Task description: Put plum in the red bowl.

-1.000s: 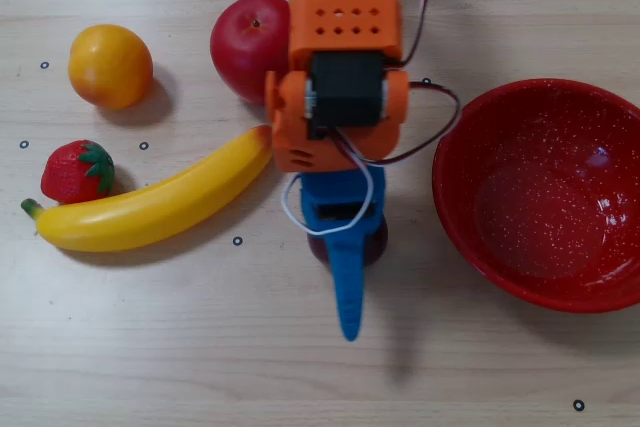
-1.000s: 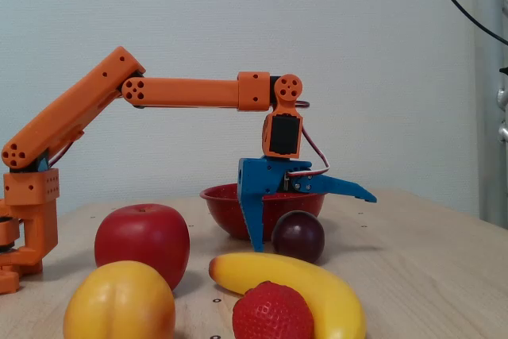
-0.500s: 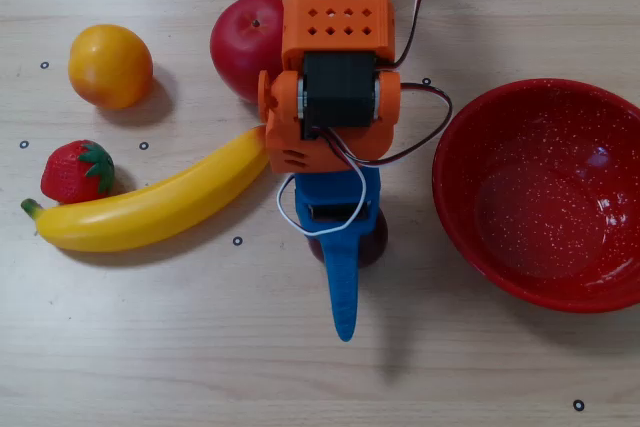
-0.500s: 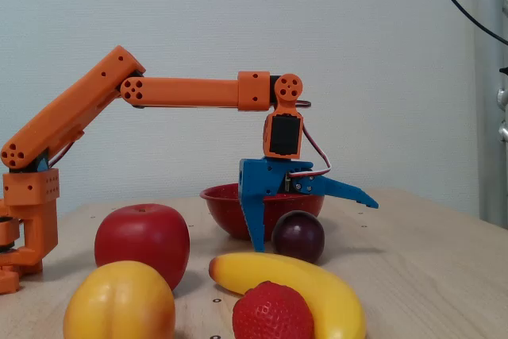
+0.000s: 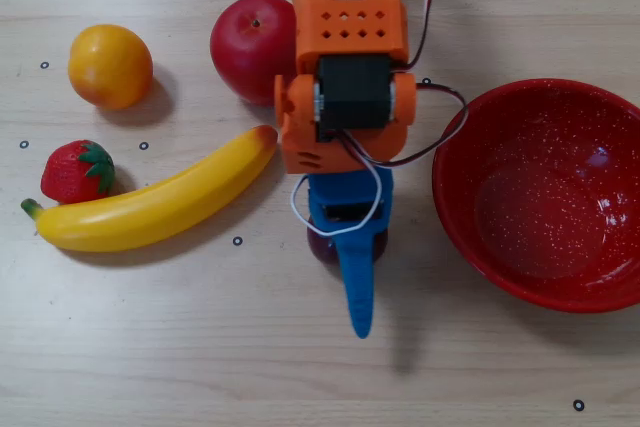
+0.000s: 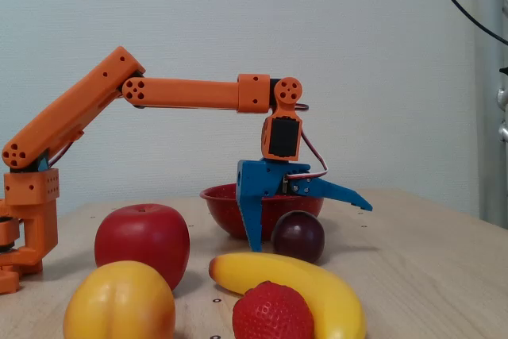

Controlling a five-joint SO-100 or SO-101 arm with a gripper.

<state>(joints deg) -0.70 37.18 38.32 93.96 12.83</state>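
The small, glossy, dark purple-maroon round plum (image 6: 298, 236) is sitting on the pale wooden table (image 5: 200, 347), its smooth skin catching a soft highlight in the fixed view. In the overhead view only its dark rim (image 5: 325, 248) is peeking out from beneath the blue two-finger gripper (image 6: 311, 226). The gripper's fingers are standing wide apart: one straight finger (image 6: 252, 224) is reaching down to the table just left of the plum in the fixed view, while the other is jutting out above it. Whether either is touching the fruit is unclear. The large glossy red bowl with fine white speckles (image 5: 545, 197) is lying near the plum, to its right in the overhead view, holding nothing.
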